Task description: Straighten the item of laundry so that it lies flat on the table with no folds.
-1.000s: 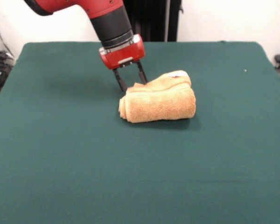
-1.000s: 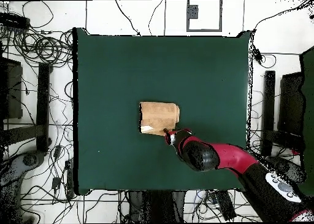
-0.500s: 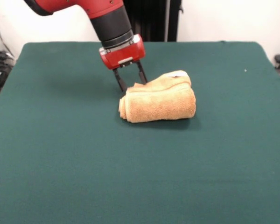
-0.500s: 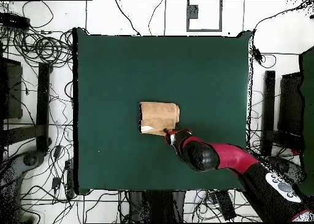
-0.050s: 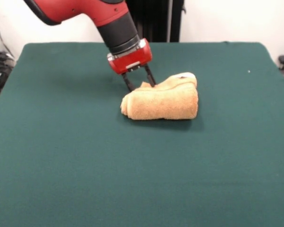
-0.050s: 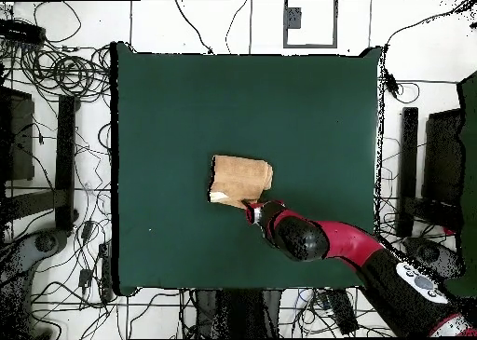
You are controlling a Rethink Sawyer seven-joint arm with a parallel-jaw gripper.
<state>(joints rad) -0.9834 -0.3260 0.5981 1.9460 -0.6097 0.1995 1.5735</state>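
The towel (image 5: 161, 100) lies bunched in a thick roll mid-table (image 5: 132, 179). The hand (image 5: 141, 83) sits at its far left edge, fingers spread, touching the cloth

Towel (image 6: 241, 177) lies bunched in a short roll near the middle of the green worktop (image 6: 168, 103), well clear of all four edges. Pale strip shows at the roll's corner towards the worktop's bottom-left corner. Red and black arm (image 6: 321, 241) enters over the worktop's bottom edge near the bottom-right corner and reaches in on a slant. Pincer (image 6: 250, 209) sits at the towel's bottom side, touching or just beside it; finger spacing cannot be made out from above. Cables (image 6: 65, 71) litter the floor beyond the worktop's left edge.
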